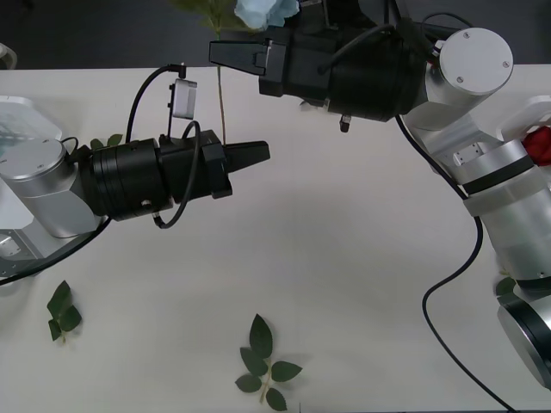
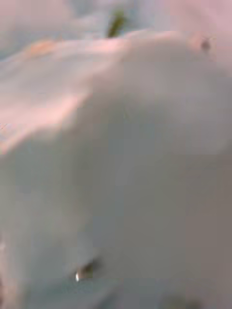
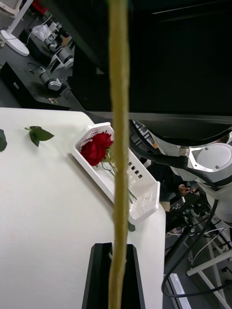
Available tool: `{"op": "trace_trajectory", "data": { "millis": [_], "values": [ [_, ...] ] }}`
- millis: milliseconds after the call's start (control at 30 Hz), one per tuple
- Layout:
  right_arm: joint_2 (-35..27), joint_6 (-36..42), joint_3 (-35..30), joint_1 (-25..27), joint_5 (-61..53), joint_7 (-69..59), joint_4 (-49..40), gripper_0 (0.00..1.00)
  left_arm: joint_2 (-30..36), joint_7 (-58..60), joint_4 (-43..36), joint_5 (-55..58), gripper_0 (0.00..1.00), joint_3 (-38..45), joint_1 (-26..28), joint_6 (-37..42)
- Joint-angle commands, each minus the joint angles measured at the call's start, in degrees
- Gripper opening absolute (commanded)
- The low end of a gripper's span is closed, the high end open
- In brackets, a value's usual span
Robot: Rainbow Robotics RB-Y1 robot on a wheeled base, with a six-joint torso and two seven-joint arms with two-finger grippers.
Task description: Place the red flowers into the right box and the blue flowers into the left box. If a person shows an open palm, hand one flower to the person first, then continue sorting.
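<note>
A blue flower (image 1: 263, 12) hangs at the top of the front view, its thin green stem (image 1: 221, 103) running straight down. My right gripper (image 1: 225, 55) reaches in from the right, opening around the stem just under the head; pale petals (image 2: 116, 159) crowd the right wrist view. My left gripper (image 1: 251, 155) is lower, pointing right, shut on the stem's lower end (image 3: 118, 193). Red flowers (image 3: 96, 147) lie in the right box (image 3: 145, 195), with a red head (image 1: 540, 144) behind my right arm. The left box (image 1: 17, 116) is partly hidden by my left arm.
Loose green leaf sprigs lie on the white table: one near the front middle (image 1: 265, 366), one at the front left (image 1: 62, 311), another seen from the left wrist (image 3: 38, 134). Black cables loop off both arms. The dark room and equipment lie beyond the table's far edge.
</note>
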Motion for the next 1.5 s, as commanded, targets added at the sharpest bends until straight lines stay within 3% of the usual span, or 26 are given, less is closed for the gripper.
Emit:
{"op": "trace_trajectory", "data": {
  "millis": [33, 233, 400, 433, 667, 833, 1033, 1267, 1500],
  "values": [
    [1.4, -0.8, 0.5, -2.4, -0.3, -1.7, -1.0, 1.0, 1.9, 0.5, -0.5, 0.9, 0.0, 0.0, -2.0, -1.3],
    [1.1, -0.9, 0.5, -2.4, -0.3, -1.1, -1.0, 1.0, 6.0, 0.5, -0.4, 1.6, 0.0, 2.3, 0.3, -2.0],
    [-0.7, -0.4, 0.5, -2.4, -0.3, -0.8, -1.0, 1.0, 8.6, 0.5, -0.5, -3.2, 0.0, 9.0, 7.5, -2.0],
    [-2.9, 0.8, 0.5, -2.4, -0.3, -0.7, -1.0, 1.0, 9.2, 0.5, -0.5, -7.4, 0.0, 13.3, 11.9, -1.5],
    [-14.4, 11.2, 0.2, -2.4, 0.3, 0.4, -1.0, 1.0, 11.0, 0.7, -0.5, -16.9, 0.0, 33.1, 25.6, 5.8],
    [-20.2, 19.6, -1.8, -1.5, 1.9, 2.7, -1.0, 1.0, 10.4, 19.8, -0.5, -28.2, 0.0, 46.4, 29.9, 15.2],
    [-27.2, 24.8, -2.8, 1.3, 2.3, 12.6, -1.0, 1.0, 10.5, 30.4, 0.1, -42.5, 0.0, 62.7, 37.9, 27.1],
    [-34.4, 27.3, -2.7, 3.7, 2.1, 29.5, -1.0, 1.0, 10.4, 31.5, 9.3, -45.9, 0.0, 74.8, 44.9, 32.8],
    [-38.9, 27.3, -2.7, 4.6, 0.0, 33.5, -1.0, 1.0, 11.2, 26.4, 18.6, -54.4, 0.0, 75.8, 45.4, 30.8]
  ]
}}
